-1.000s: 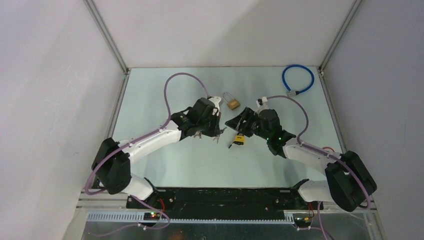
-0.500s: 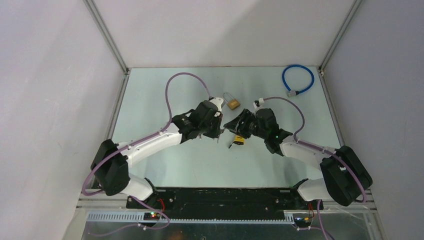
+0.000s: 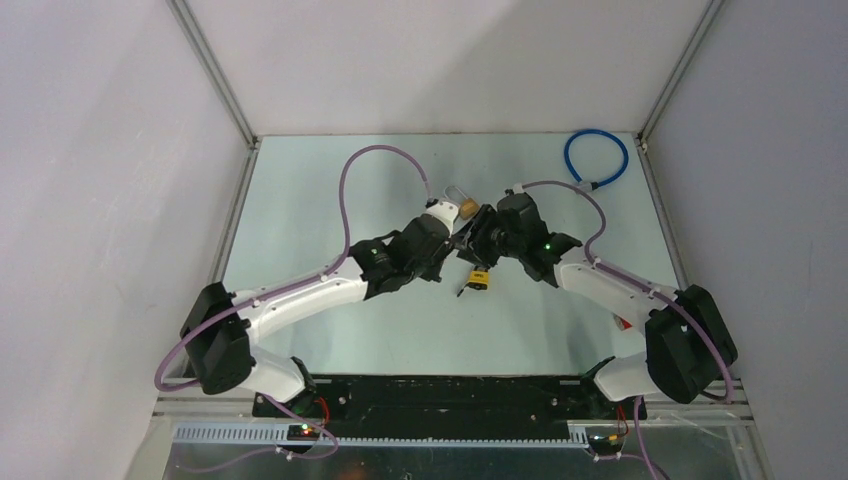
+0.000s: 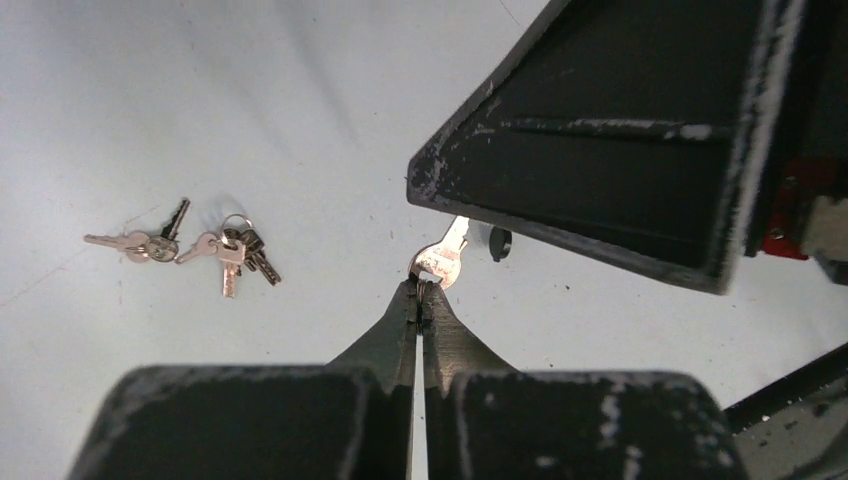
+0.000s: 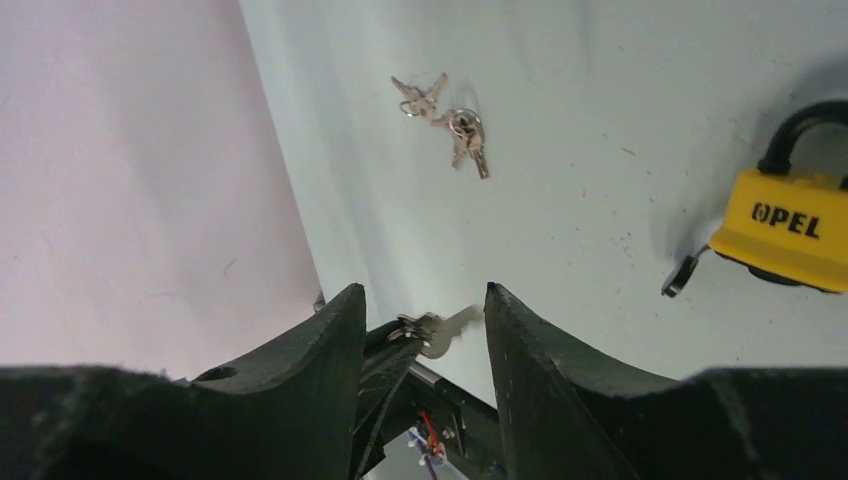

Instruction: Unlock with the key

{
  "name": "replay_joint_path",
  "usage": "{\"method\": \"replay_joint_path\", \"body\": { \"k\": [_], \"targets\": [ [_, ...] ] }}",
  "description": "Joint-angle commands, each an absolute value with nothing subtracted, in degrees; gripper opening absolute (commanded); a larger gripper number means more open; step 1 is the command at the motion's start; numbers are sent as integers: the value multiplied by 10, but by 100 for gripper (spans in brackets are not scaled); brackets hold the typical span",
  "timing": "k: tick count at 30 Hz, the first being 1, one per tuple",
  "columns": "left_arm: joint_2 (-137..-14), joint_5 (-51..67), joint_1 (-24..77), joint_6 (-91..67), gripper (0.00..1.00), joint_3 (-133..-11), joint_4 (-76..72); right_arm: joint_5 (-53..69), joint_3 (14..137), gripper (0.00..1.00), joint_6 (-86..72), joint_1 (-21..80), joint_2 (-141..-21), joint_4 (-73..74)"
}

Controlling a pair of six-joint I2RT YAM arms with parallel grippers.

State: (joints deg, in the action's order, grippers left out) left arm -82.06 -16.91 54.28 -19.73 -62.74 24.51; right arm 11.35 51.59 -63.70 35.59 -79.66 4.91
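Where the left pincer [image 4: 420,290] meets tip to tip, it pinches the head of a silver key [image 4: 443,260], blade pointing outward. Right pincer [image 5: 422,295]: jaws parted, one either side of that key, no grip. Yellow OPEL padlock [image 5: 790,225]: lying on the worktop [image 5: 580,130], near both pincers. Brass padlock [image 3: 466,208]: just behind them. Spare keys [image 4: 230,250]: loose on worktop. Blue cable loop [image 3: 595,160]: far right corner.

Bright, even diffuse light, soft shadow beside yellow padlock [image 5: 788,230]
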Motion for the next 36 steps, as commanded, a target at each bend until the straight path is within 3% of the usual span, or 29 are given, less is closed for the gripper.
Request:
{"method": "replay_joint_path", "body": {
  "k": [1, 15, 19, 27, 31, 36],
  "targets": [
    [-799, -230, 556, -173, 0, -656, 228, 105, 543, 50, -672, 362, -814, 114],
    [-815, -269, 575, -168, 0, -663, 228, 99, 547, 46, -707, 370, -827, 115],
    [-810, -274, 575, -176, 0, -658, 226, 109, 547, 50, -679, 363, -827, 102],
    [-772, -262, 575, -158, 0, -623, 182, 149, 489, 68, -640, 348, -803, -9],
    [-730, -230, 575, -128, 0, -576, 114, 198, 486, 77, -665, 339, -811, -46],
    [-664, -186, 575, -66, 0, -508, 10, 269, 486, 81, -698, 328, -822, -83]
  ]
}}
